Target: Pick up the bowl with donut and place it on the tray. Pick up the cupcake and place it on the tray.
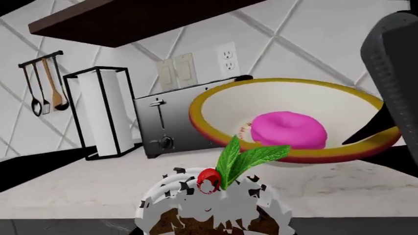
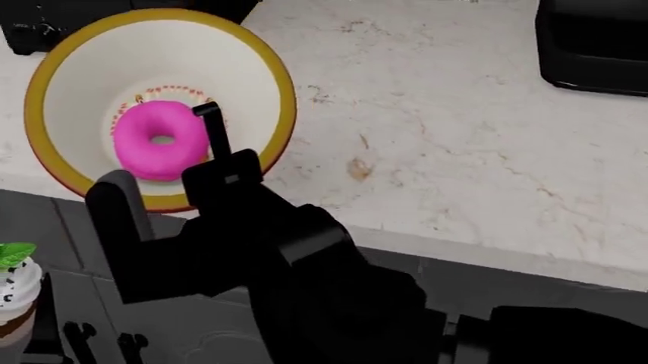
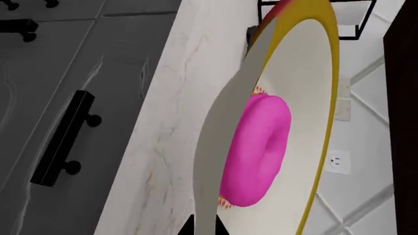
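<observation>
Holding the bowl (image 2: 71, 91) with donut (image 2: 159, 140) by its 5 o'clock rim, right tool (image 2: 162, 189) clamped, bowl over the surface (image 2: 456, 129); next, carriage to the unseen tray; cupcake (image 2: 15, 299) at left tool, grip indeterminable.

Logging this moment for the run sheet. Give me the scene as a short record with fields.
bowl: tilted, apparently raised off the counter, in front of the toaster
donut: inside the bowl, on its base
right hand: astride the bowl's near rim, one finger inside by the donut, one outside
cupcake: upright, out past the counter's front edge, close before the left wrist camera
left hand: fingers only partly in view
tray: not clearly identifiable
</observation>
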{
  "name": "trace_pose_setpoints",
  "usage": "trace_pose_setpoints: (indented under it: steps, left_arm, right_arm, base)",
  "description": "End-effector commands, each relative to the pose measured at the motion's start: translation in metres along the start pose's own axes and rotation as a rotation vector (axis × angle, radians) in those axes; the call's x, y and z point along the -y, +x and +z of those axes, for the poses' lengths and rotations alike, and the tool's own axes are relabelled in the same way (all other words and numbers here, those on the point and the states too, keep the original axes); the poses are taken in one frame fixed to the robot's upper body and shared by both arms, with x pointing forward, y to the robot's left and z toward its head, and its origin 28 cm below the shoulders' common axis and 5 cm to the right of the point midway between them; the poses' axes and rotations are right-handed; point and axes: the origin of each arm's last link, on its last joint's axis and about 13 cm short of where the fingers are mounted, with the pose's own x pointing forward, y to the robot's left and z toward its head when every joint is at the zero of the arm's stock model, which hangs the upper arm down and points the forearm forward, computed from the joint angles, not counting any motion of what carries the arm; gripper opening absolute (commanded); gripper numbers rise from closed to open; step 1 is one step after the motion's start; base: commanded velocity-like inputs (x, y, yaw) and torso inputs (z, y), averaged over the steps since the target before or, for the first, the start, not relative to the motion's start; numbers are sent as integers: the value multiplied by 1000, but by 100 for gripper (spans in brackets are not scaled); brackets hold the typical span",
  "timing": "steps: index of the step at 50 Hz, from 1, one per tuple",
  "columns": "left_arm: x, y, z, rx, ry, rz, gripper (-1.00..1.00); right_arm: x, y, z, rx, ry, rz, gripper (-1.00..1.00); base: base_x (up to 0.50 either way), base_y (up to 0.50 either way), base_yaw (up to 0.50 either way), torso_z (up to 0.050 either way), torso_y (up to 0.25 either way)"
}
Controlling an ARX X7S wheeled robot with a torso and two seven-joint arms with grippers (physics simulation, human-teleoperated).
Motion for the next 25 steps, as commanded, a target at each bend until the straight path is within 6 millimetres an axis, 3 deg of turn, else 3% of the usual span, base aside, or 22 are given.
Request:
trace_pose_setpoints:
  steps: [1, 25]
  left_arm:
    - [3, 1, 0, -4, -22, -6, -100]
    - [2, 2, 1, -5, -25, -2, -100]
  right_arm:
    - [3, 2, 3, 7, -51, -46, -100]
    - [-2, 5, 6, 38, -69, -42, -100]
  base:
    - [0, 0, 500, 0, 0]
    - [0, 0, 500, 0, 1]
